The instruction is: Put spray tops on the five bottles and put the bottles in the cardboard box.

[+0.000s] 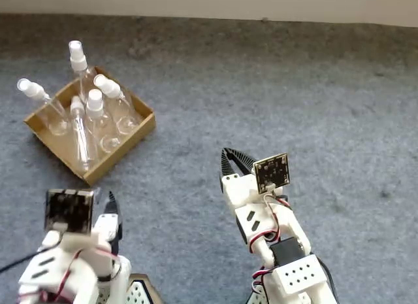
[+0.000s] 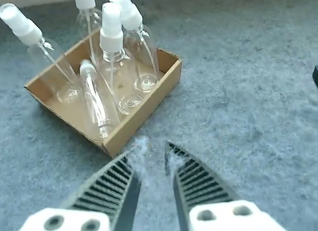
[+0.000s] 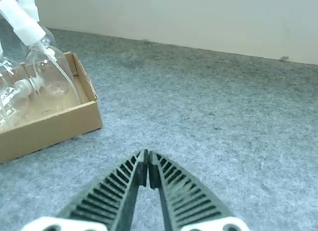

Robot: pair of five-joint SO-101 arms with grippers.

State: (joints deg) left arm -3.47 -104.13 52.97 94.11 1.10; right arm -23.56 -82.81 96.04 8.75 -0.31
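The left gripper (image 2: 152, 154) hangs low over the grey mat (image 2: 248, 121) with its fingers a narrow way apart and nothing between them. The box (image 2: 149, 106) sits just ahead of its tips, one corner turned toward it, close but not touching. All five bottles (image 2: 113, 62) are inside the box, each with a white spray top (image 2: 111, 27) on it. Four stand upright or lean against one another toward the side of the box away from the gripper. The fifth (image 2: 95, 104) lies flat on the box floor, its base toward the gripper and its top pointing away. The right gripper (image 3: 148, 164) is closed, its ribbed fingers meeting at the tips, and it holds nothing. From this gripper the box lies ahead and well off to its left, with bare mat straight in front of its tips. The two grippers are well apart, the right one reaching farther forward than the left.
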